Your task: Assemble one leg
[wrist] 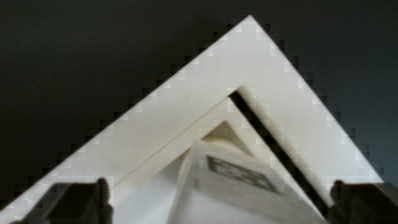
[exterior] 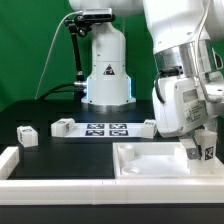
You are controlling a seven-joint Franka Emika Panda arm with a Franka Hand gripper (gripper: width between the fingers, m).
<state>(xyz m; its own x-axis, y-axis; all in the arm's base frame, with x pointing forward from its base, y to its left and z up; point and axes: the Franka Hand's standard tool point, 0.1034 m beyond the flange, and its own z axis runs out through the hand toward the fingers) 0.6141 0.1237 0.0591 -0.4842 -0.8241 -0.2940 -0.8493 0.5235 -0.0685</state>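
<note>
The claw is around a leg upright above the panel's corner, fingers open.

White leg with black-and-white tag; white panel; black table; green backdrop.

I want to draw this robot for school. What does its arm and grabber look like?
The arm is smooth, rounded and shiny white, with grey bands at its joints. The gripper at its end is a chunky white block with a dark patch on its side. Its jaws are two short dark fingers; the wrist view shows them as black, blocky tips.
</note>
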